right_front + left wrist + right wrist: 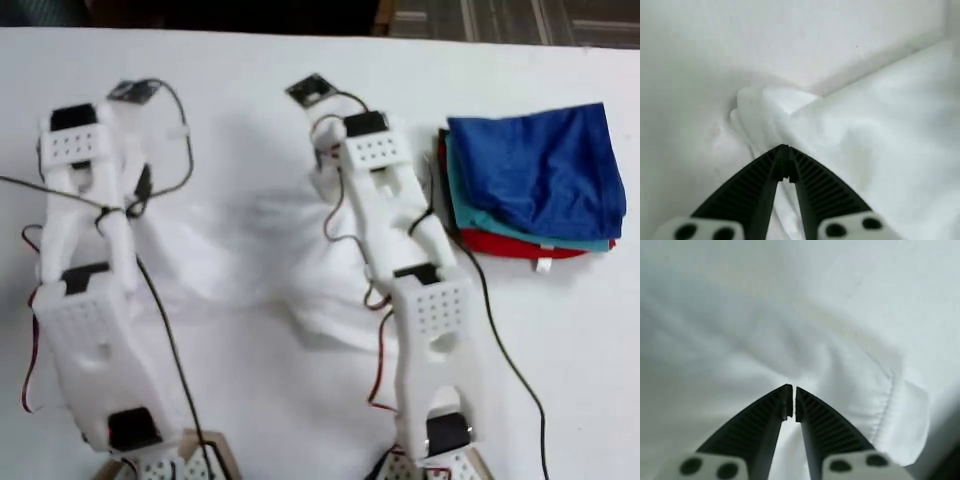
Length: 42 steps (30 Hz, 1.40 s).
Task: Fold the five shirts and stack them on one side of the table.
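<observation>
1. A white shirt (250, 250) lies spread and rumpled on the white table (250, 60). It sits near the middle of the high view, between the two arms.
2. The left arm (85, 300) stands at the shirt's nine o'clock side. The right arm (430, 320) stands at its three o'clock side, with its lower part over the cloth.
3. The left gripper (785, 172) is clenched, its black tips meeting on a raised ridge of the white shirt (880, 150). The ridge runs from the tips to a bunched corner, and bare table shows just beside that corner.
4. The right gripper (791, 402) is closed to a thin slit and pinches the white shirt (740, 340). Creases in the cloth run in toward its tips. A stitched hem (888, 395) curves near the tips, at the edge of the cloth.
5. A stack (535, 180) of folded shirts rests on the table at about two o'clock from the white shirt, well apart from it.
6. The blue shirt (540, 165) is on top, the teal shirt (470, 215) shows under it, and the red shirt (510, 247) lies below that.
7. A dark edge shows along the stack's nine o'clock side; what it belongs to cannot be told.
8. A small white tag (543, 265) pokes out at the stack's six o'clock edge, touching the red shirt.
</observation>
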### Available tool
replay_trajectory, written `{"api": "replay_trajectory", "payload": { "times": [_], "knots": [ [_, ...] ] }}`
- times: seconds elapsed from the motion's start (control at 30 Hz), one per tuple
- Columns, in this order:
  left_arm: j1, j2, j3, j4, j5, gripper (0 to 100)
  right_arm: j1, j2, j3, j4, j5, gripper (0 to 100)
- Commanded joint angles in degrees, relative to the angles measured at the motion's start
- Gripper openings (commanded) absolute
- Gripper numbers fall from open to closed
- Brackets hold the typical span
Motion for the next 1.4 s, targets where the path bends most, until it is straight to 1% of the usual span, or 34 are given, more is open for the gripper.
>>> {"api": "replay_trajectory", "payload": {
  "times": [0.0, 0.17, 0.27, 0.33, 0.5, 0.6, 0.7, 0.8, 0.87, 0.93, 1.03, 1.17, 1.23, 1.37],
  "knots": [
    [-1.1, 1.7, 0.1, -3.1, 0.4, 2, 0.1, 1.8, -2.3, 0.0, -0.1, 1.9],
    [-6.1, 3.6, 0.0, -4.8, -0.7, 2, 2.5, 6.9, -2.4, -4.5, -0.1, 1.9],
    [-8.4, 3.8, 0.0, -5.8, -4.1, 2, 4.3, 8.0, -2.5, -6.5, -0.1, 1.9],
    [-8.7, 3.8, 0.0, -6.0, -5.2, 2, 4.8, 8.5, -4.3, -6.2, -0.1, 1.9],
    [-7.5, 3.3, 0.1, -5.4, -4.9, 2, 4.7, 8.0, -5.9, -5.1, -0.1, 1.9],
    [-6.5, 3.2, -2.0, -1.6, -3.3, 2, 3.2, 7.5, -9.0, -0.9, -0.1, 1.9],
    [-6.5, 3.2, -7.7, 5.2, -1.6, 2, 2.3, 6.4, -13.3, 2.4, -0.4, 1.9],
    [-6.5, 3.2, -15.4, 13.0, -1.4, 2, 1.7, 4.8, -17.9, 5.8, -0.5, 1.9],
    [-6.9, 1.9, -18.3, 14.6, -1.3, 2, 1.3, 3.7, -21.1, 8.7, -0.2, 1.9],
    [-7.6, -1.0, -17.7, 14.6, -1.3, 2, 0.6, 2.8, -24.1, 12.2, -0.2, 1.9],
    [-6.9, -7.0, -10.0, 14.5, -1.3, 2, -0.2, 1.8, -28.0, 17.2, -0.1, 1.9],
    [-4.0, -17.7, 6.3, 13.7, -1.3, 2, -0.5, 1.1, -32.4, 20.8, -0.1, 1.9],
    [-3.2, -23.6, 14.8, 11.0, -1.3, 2, -0.4, 0.7, -33.1, 21.1, -0.1, 1.9],
    [-3.1, -34.0, 33.0, 2.0, -1.6, 2, -0.5, -1.0, -32.8, 21.4, -0.4, 1.9]
  ]
}}
